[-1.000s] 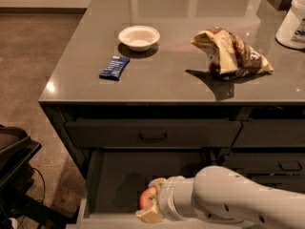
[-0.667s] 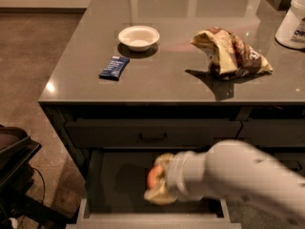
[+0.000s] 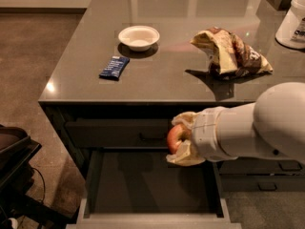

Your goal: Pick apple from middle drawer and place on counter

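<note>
- Apple (image 3: 174,137): small, round and red with a yellowish patch, caught between the two fingers of my gripper (image 3: 177,140). It hangs in the air above the drawer floor and just below the counter's edge.
- Handling, as I judge it: firm and fairly light, but smooth-skinned and round, so an off-centre squeeze could make it roll or slip out. A hard pinch or a drop would bruise it.
- Best hold is across its widest part, about where my pads (image 3: 185,155) sit now, one above and one beneath.
- My gripper is clamped around the apple.
- The middle drawer (image 3: 152,217) stands open directly beneath my gripper.
- The counter (image 3: 167,80) lies above and beyond my gripper. It carries a white bowl (image 3: 138,37) and a blue wrapped bar (image 3: 114,67) ahead to the left, and a crumpled bag (image 3: 231,51) ahead to the right.
</note>
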### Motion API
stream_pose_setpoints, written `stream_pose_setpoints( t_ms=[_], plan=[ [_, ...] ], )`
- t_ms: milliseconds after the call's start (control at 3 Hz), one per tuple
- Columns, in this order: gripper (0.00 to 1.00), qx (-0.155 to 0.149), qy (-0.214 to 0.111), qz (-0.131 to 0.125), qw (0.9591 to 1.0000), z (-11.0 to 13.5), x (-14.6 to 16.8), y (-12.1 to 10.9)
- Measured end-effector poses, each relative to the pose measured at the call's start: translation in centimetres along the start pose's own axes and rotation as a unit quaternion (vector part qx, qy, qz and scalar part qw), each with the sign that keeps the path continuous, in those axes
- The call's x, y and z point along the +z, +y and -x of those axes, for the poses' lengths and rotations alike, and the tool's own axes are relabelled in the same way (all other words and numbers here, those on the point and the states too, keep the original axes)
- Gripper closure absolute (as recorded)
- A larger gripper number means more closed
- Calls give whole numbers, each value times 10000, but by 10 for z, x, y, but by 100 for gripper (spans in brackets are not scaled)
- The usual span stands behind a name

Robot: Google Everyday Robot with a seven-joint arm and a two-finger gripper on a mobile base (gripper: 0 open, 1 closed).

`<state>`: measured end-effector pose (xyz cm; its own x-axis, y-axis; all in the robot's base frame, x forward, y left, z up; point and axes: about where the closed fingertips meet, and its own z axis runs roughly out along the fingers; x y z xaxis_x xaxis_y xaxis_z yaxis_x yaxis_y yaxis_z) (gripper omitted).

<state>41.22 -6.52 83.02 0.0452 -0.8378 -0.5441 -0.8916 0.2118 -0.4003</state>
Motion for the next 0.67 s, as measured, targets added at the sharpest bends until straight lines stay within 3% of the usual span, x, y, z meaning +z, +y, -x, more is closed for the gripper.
stream_pose_setpoints(
  t_ms=[333,667],
  plan=[
    [100,5,-6,14,10000,1,1,1],
    [100,-325,5,105,9994,4,-14,-17]
  ],
)
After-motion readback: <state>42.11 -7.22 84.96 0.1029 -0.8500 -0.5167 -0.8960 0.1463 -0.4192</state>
